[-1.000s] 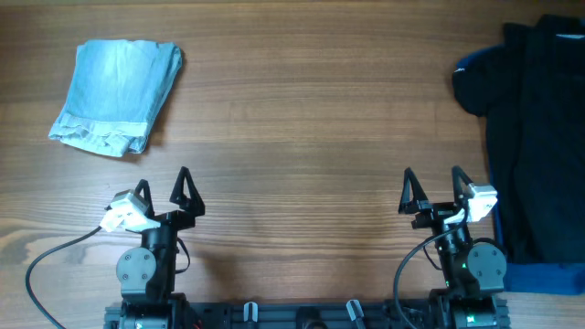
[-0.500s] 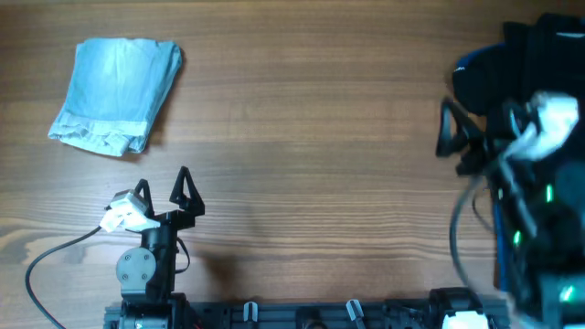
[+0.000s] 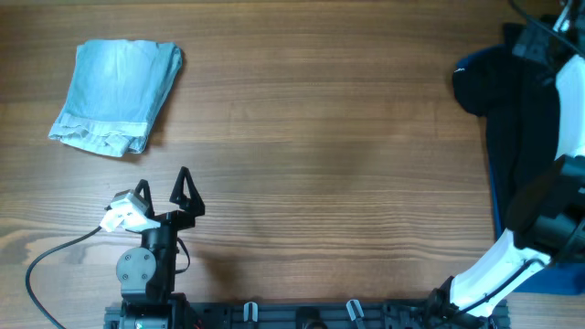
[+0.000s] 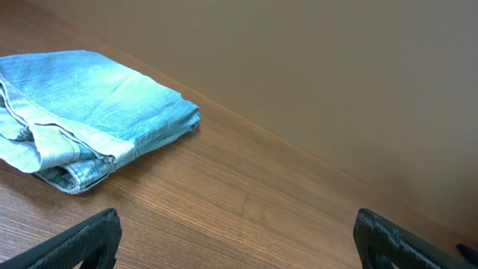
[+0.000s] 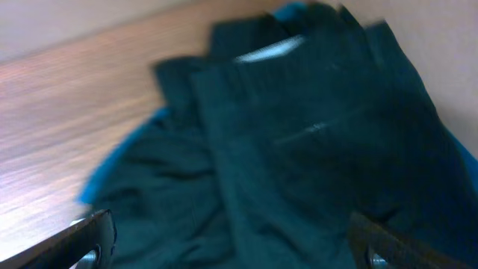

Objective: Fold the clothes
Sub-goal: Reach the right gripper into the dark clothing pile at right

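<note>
The wooden table [image 3: 320, 137] carries two things, well apart — a folded light-blue denim piece [image 3: 117, 96] near its far left corner, and a crumpled dark garment [image 3: 521, 137] at the right edge.

One folded light-blue denim garment [image 3: 117, 96] lies at the far-left corner of the table [image 3: 320, 137]. One dark heap [image 3: 516, 137] lies at the right edge, perhaps two garments, since brighter blue shows beneath. Two arms: left arm [image 3: 146, 251], right arm [image 3: 548, 219].

left arm [image 3: 142, 267] folded up at its base, left gripper [image 3: 163, 181] wide open, right arm [image 3: 501, 263] stretched far forward, right gripper [image 5: 233, 240] spread wide too
</note>
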